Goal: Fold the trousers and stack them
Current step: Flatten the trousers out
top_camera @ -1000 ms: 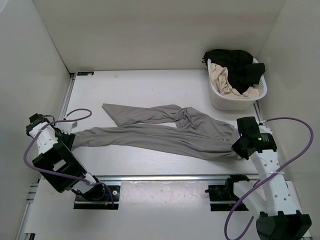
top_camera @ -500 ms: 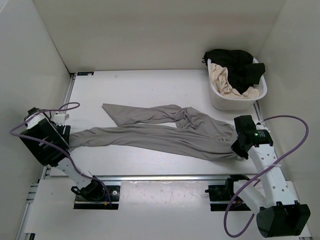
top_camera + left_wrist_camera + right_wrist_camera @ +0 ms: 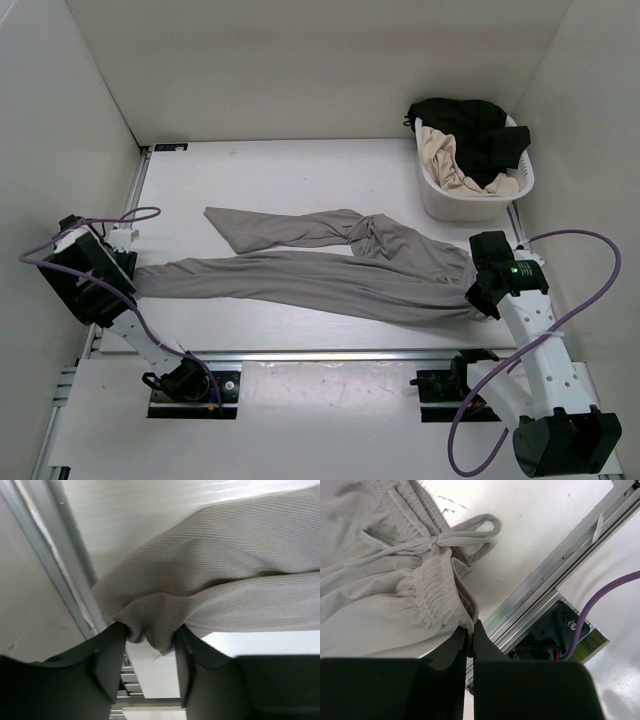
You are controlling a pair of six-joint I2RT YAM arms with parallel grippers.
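One pair of trousers (image 3: pixel 320 280) stretching left to right, hem between the left gripper's open fingers, waistband clamped in right gripper (image 3: pixel 471 629).

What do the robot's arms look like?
Both are white with black blocks at the joints. The left arm and right arm each trail a looping purple cable. A small green light glows on the right one. The fingers are dark and flat.
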